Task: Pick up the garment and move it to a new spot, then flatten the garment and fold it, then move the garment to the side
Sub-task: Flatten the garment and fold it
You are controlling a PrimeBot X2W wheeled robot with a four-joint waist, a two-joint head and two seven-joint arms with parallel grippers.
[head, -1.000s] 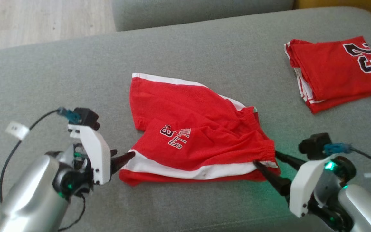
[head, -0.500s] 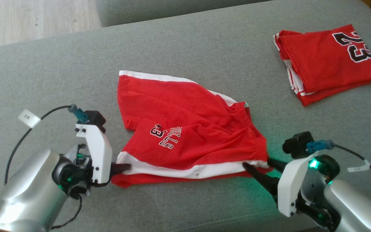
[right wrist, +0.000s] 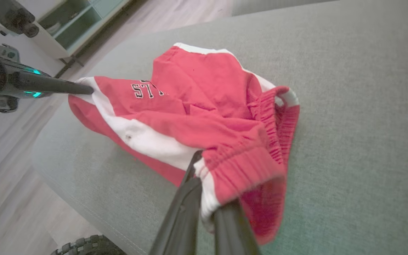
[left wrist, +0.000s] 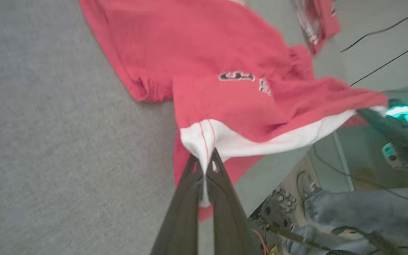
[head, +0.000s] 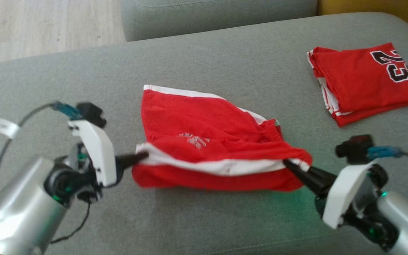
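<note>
The garment (head: pixel 211 141) is a pair of red shorts with white side stripes, lying on a grey cushion (head: pixel 204 63). Its near edge is lifted off the cushion and stretched between my two grippers. My left gripper (head: pixel 141 156) is shut on the white hem corner at the leg end (left wrist: pixel 204 141). My right gripper (head: pixel 289 164) is shut on the elastic waistband corner (right wrist: pixel 207 170). In the right wrist view the left gripper (right wrist: pixel 83 90) holds the far corner. The far part of the shorts (right wrist: pixel 204 78) still rests on the cushion.
A second red garment (head: pixel 365 81), folded, with a black number, lies at the cushion's far right. Another grey cushion (head: pixel 218 14) stands behind, and wood floor (head: pixel 41 24) shows at the far left. A person's leg in jeans (left wrist: pixel 360 212) shows past the cushion's edge.
Both grippers went from open to shut on the shorts' near corners and lifted that edge, so it now hangs taut between them. The head camera also shifted.
</note>
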